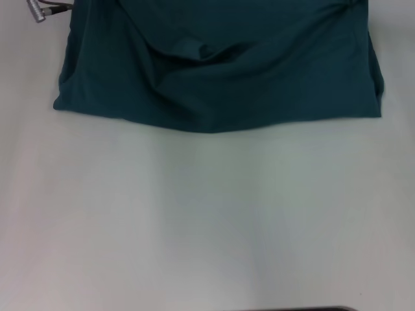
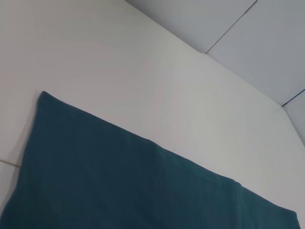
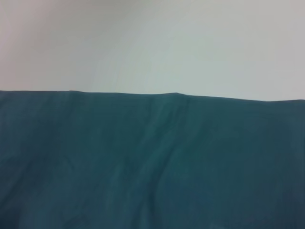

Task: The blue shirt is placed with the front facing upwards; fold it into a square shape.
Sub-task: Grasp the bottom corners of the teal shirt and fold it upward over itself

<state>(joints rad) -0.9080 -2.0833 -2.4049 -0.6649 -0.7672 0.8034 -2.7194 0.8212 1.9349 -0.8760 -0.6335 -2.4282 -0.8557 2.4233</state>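
**Near worktop open; cloth fills the far side**

You have bare worktop across the whole near half, left to right, with nothing standing on it. The blue shirt lies bunched and creased across the far side, its lower hem sagging toward you at the middle. A small metal connector with a cable lies just beside the shirt's far left corner.

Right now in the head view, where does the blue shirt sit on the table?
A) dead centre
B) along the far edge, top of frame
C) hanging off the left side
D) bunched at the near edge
B: the blue shirt spans the top of the head view, with bare white table nearer the robot.
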